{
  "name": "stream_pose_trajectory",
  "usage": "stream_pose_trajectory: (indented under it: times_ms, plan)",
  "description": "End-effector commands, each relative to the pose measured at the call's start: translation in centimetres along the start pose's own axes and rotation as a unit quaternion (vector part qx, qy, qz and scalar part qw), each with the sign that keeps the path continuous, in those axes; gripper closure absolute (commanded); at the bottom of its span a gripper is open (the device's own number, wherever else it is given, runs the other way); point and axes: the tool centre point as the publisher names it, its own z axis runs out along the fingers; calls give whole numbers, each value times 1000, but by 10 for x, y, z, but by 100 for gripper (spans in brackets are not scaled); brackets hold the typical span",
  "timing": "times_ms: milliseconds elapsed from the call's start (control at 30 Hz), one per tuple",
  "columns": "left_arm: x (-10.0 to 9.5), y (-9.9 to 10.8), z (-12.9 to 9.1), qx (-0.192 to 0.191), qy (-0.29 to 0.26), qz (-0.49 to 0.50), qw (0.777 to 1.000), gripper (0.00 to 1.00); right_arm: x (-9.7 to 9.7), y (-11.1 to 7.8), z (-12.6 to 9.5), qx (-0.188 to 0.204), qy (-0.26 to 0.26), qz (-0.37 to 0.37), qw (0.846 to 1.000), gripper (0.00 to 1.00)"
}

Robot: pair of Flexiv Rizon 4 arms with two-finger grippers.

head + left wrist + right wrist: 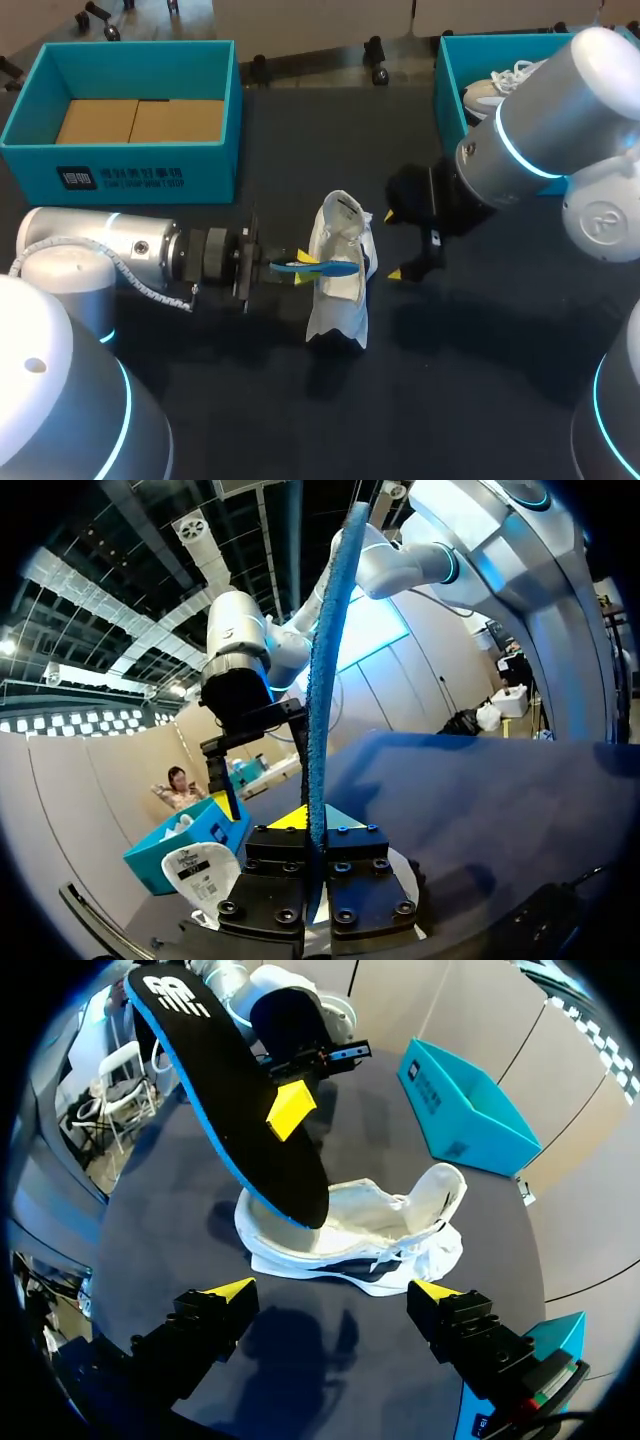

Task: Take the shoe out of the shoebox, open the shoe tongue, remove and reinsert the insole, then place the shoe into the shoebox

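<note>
Left hand [303, 268] clenched on the insole [335, 268], held on edge across the long axis of the shoe [338, 300], tip over its opening; right hand [393, 245], released, just beside the shoe.

Silver arms [100, 245], cyan rings [517, 153], yellow fingertips [226, 1291]

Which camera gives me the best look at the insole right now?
Right wrist view: the insole shows its broad black face over the shoe. Head and left wrist views show only its thin blue edge.
</note>
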Motion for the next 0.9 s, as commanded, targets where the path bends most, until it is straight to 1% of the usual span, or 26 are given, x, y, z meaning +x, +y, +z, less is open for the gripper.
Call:
stream_pose_trajectory:
  times_ms: [33,333,500,700,900]
  plan:
    - [3,3,2,3,5,-5,1000,100,1,0,1,0,-1,0,1000,0]
    - [2,6,8,6,14,-5,1000,100,1,0,1,0,-1,0,1000,0]
    - [-2,14,14,0,15,1,1000,100,1,0,1,0,-1,0,1000,0]
    - [-3,25,17,-22,18,19,999,100,1,0,1,0,-1,0,1000,0]
    - [-4,35,18,-27,15,30,999,100,1,0,1,0,-1,0,1000,0]
